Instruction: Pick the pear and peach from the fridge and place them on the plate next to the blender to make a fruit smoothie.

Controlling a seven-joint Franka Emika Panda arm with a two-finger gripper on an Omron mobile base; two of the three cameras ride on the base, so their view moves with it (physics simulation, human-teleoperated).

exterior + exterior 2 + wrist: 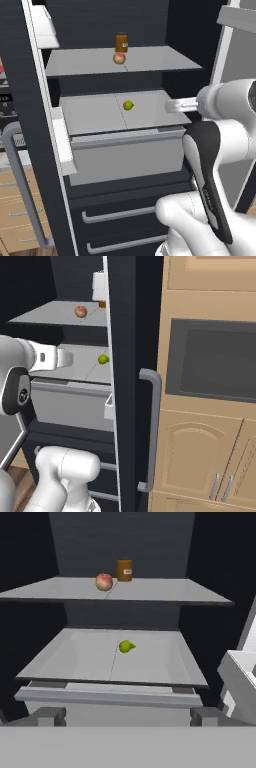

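Hand view looks straight into the open fridge (pixel 125 542): the hand (pixel 128 716) is spread wide and empty, level with the front edge of the lower shelf (pixel 75 657), presumably lined up to reach in. Its pear (pixel 126 646) lies mid-shelf; the peach (pixel 104 582) sits near the upper shelf's front edge (beside a jar (pixel 124 570)).

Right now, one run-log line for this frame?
stage: pre-grasp | pincer: open, empty, facing fridge | pear: lower shelf | peach: upper shelf, beside jar
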